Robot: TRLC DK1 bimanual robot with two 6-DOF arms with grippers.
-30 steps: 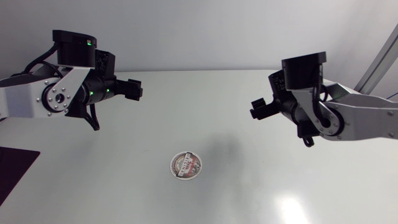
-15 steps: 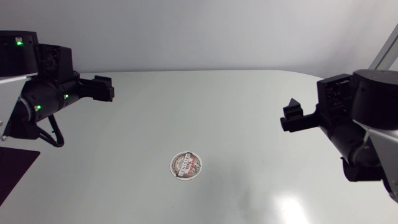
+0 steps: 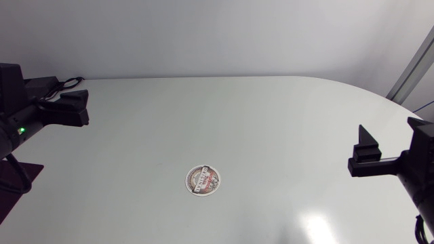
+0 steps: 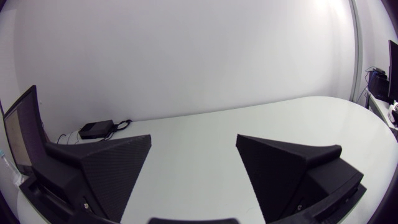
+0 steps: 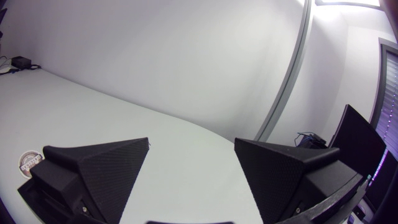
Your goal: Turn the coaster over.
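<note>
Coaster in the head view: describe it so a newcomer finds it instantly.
Look at the white table from above. Near its middle lies the coaster. It is a small flat round disc, pale rim around a dark printed face.

Coaster [image 3: 203,181] flat on table [image 3: 271,115], reachable from every side, left gripper [image 3: 84,108], right gripper [image 3: 359,157] far off at edges
</note>
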